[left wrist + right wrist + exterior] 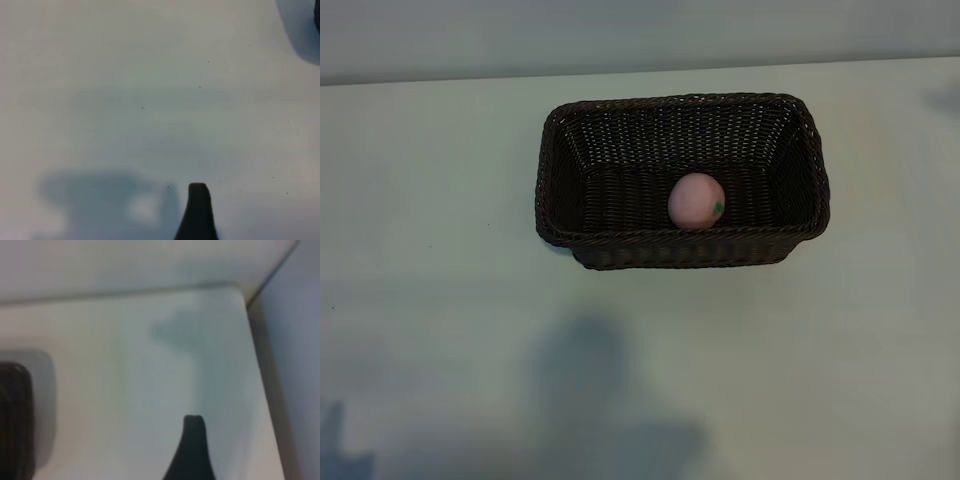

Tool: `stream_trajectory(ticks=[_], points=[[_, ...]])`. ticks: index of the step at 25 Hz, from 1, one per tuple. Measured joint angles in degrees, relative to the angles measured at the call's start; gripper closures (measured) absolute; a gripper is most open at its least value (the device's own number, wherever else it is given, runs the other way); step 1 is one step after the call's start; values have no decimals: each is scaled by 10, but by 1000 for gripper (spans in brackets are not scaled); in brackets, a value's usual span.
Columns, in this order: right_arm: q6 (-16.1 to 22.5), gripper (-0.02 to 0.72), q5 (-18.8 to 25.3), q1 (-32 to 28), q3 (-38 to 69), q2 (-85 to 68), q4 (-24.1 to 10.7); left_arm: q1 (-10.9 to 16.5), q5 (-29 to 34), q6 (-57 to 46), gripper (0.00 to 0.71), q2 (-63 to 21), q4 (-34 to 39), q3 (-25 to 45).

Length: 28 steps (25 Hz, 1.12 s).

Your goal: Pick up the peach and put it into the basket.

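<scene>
Exterior view, item list, all places given relative to the basket.

Basket [610, 140]: dark-brown woven wicker, rectangular with rounded corners and sloping sides, standing upright on the table [430, 300], nearer its far edge than its near one.

Peach [697, 201]: small, round, pale pink, a tiny green mark on its right side. It lies inside the basket, on the floor, right of the basket's middle and close against the near wall. Nothing touches it from above.

Table: pale, matt surface all round the basket; soft dark shadows fall on it on the near side of the basket.

Left gripper [198, 212]: seen only in the left wrist view, one dark fingertip over bare table, well apart from the basket. Jaws closed, holding nothing.

Right gripper [192, 450]: seen only in the right wrist view, one dark fingertip over bare table near the table's corner. A dark edge of the basket [15, 420] shows off to the side, apart from the fingertip. Jaws closed, holding nothing.
</scene>
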Motion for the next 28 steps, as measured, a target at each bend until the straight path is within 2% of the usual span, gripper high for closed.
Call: stream_trajectory(ticks=[6, 13, 19, 24, 28], points=[[7, 106, 1, 0, 40, -182, 2, 0, 0, 0, 117, 0, 0, 0], [7, 106, -3, 7, 182, -385, -7, 0, 0, 0, 117, 0, 0, 0], [18, 106, -75, 81, 337, -528, -11, 0, 0, 0, 118, 0, 0, 0], [44, 106, -85, 122, 448, -621, -56, 0, 0, 0, 118, 0, 0, 0], [52, 106, -92, 130, 527, -699, -67, 0, 0, 0, 118, 0, -6, 0]])
